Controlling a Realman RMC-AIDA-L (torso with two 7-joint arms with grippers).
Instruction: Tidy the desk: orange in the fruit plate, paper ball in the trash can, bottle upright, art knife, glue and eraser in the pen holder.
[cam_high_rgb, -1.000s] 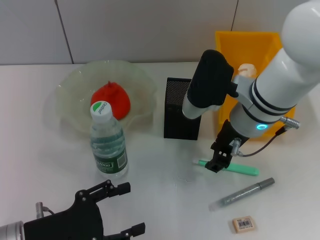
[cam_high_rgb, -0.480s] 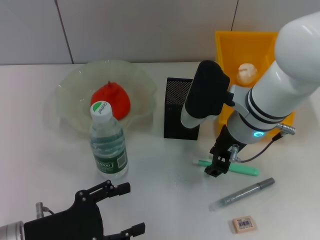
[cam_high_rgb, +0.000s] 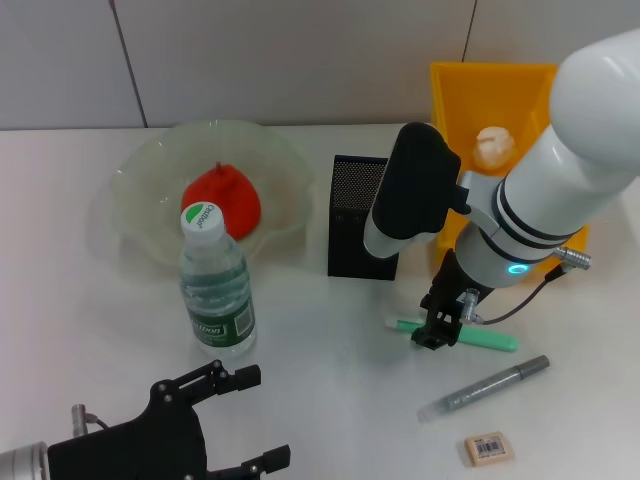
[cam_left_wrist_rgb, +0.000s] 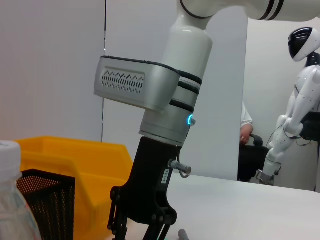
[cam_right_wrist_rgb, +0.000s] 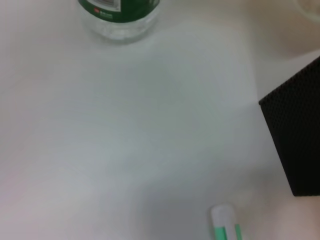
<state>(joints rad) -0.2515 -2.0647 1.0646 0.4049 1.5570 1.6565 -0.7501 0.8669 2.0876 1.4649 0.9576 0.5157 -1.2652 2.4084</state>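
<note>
The trash can (cam_high_rgb: 470, 95) holds the paper ball (cam_high_rgb: 493, 145); the orange (cam_high_rgb: 222, 199) lies in the fruit plate (cam_high_rgb: 140, 170); the bottle (cam_high_rgb: 215, 280) stands upright. The right gripper (cam_high_rgb: 437, 333), fingers narrowly parted, straddles the green glue stick (cam_high_rgb: 485, 339). The left gripper (cam_high_rgb: 245, 420) rests spread wide.

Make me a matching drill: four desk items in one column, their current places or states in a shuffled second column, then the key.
Items:
1. orange
2. paper ball
3. bottle
4. eraser

Places or states:
A. lying on the desk at the near right
B. standing upright in front of the fruit plate
C. inside the trash can
D. resting in the fruit plate

Pairs: 1-D, 2-C, 3-B, 4-A
</note>
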